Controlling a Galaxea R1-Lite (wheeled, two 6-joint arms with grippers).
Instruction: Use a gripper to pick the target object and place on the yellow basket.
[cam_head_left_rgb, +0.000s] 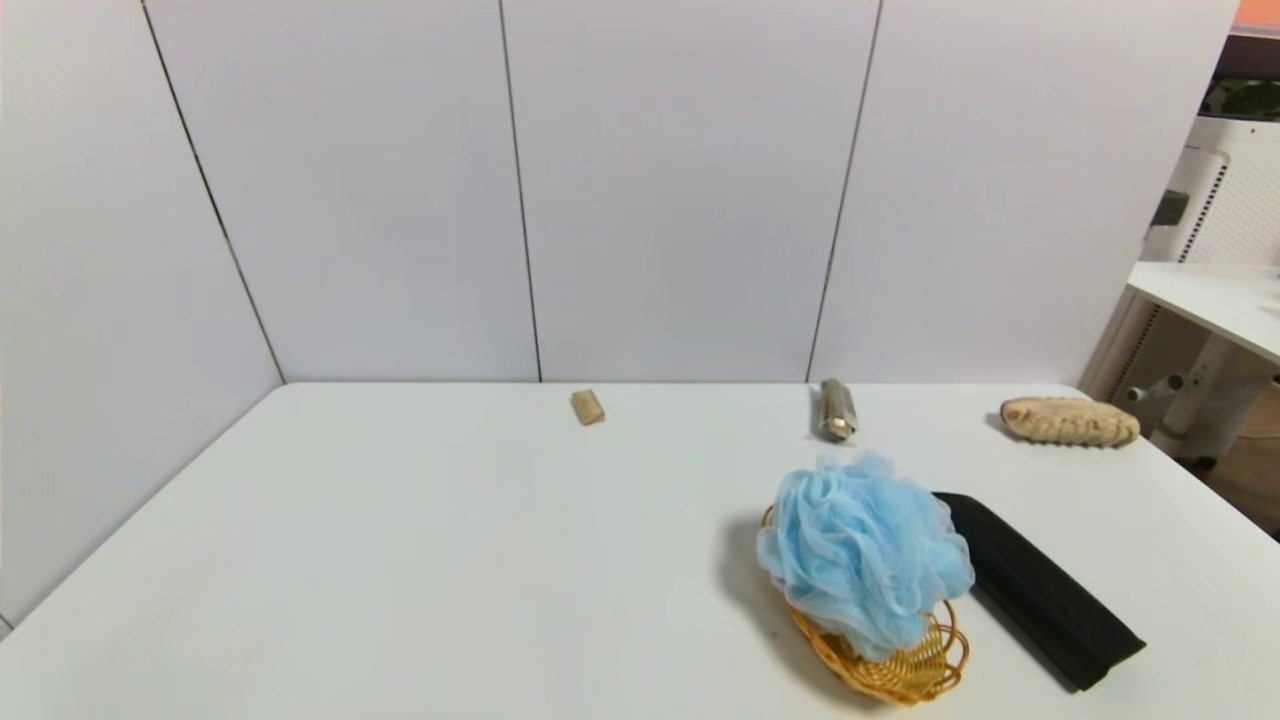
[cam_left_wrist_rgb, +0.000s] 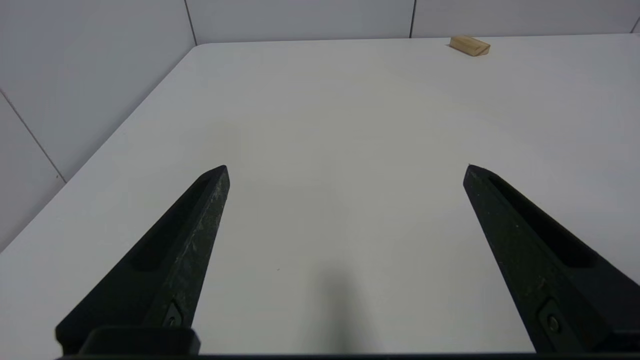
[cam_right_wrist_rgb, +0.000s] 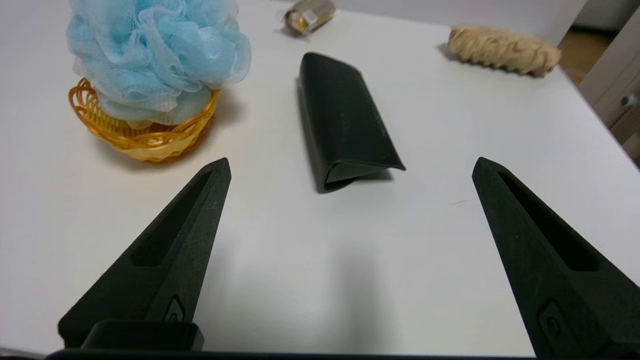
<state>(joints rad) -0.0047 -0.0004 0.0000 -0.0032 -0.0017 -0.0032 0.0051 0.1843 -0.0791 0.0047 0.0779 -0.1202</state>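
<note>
Blue mesh pouf (cam_head_left_rgb: 862, 552) already sitting in the yellow basket (cam_head_left_rgb: 905, 672), spilling over the rim and hiding most of it, only the near looped edge poking out. Whole lot parked on the right-hand part of the white table (cam_head_left_rgb: 450, 560), toward the front.

Long black folded case (cam_head_left_rgb: 1040, 588) lying just beside the basket on its right, running diagonally, looked like it touched or nearly touched the pouf at the far end, hard to tell. Further back: a small metallic-wrapped cylinder thing (cam_head_left_rgb: 836, 409) behind the pouf, a tan rough lump (cam_head_left_rgb: 1069, 421) off near the right back corner, and a little tan block (cam_head_left_rgb: 587, 406) near the middle of the back edge, well apart from everything else.

Neither arm showing in the head view. Right tool (cam_right_wrist_rgb: 350, 167) hung low over bare table on the near side of the basket and case, fingers spread wide, nothing between them. Left tool (cam_left_wrist_rgb: 347, 167) same deal, spread wide and empty over the bare left part of the table, only the tan block visible far off ahead.
</note>
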